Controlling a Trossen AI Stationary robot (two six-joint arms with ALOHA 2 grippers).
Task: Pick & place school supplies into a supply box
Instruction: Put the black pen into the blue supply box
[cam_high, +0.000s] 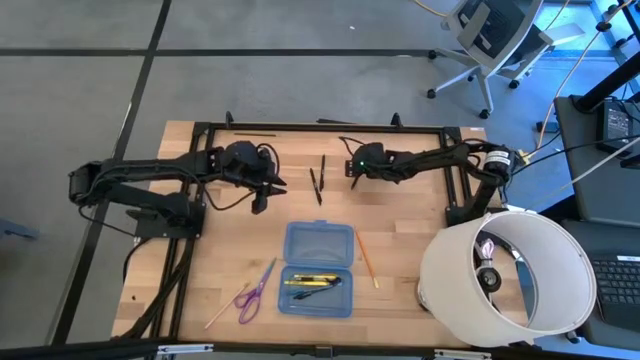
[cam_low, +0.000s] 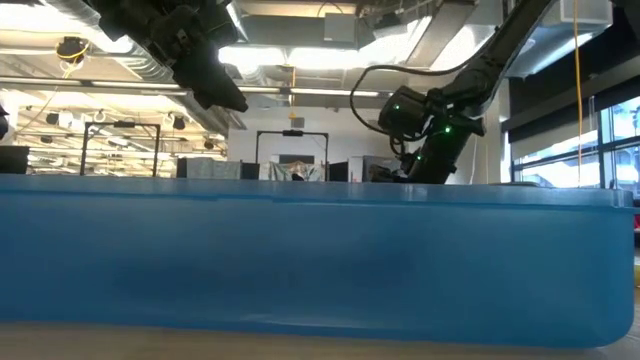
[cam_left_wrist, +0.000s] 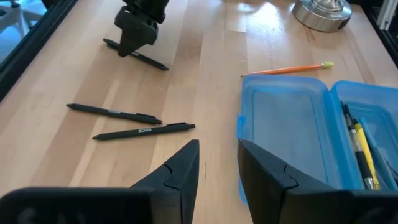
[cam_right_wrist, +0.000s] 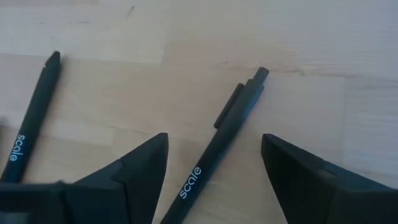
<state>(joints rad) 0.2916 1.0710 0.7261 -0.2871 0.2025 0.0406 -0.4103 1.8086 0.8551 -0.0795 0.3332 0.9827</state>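
The translucent blue supply box (cam_high: 318, 245) lies open near the table's near edge, and its near half holds a yellow pencil, a black pen and a blue pen (cam_high: 315, 283). An orange pencil (cam_high: 366, 258) lies right of the box. Purple-handled scissors (cam_high: 255, 292) and a pale stick (cam_high: 225, 308) lie to its left. Two black pens (cam_high: 317, 186) lie on the wood beyond the box. My right gripper (cam_right_wrist: 214, 138) is open and low over a third black pen (cam_right_wrist: 245, 96), a finger on either side of it, not touching. My left gripper (cam_left_wrist: 219, 144) hangs open above the table, left of the pens.
A large white drum-shaped lampshade (cam_high: 505, 275) stands at the near right corner. A dark metal frame (cam_high: 320, 128) runs along the far edge and down both sides. The box's blue wall (cam_low: 320, 260) fills the lower half of the low view. Bare wood lies between the pens and the box.
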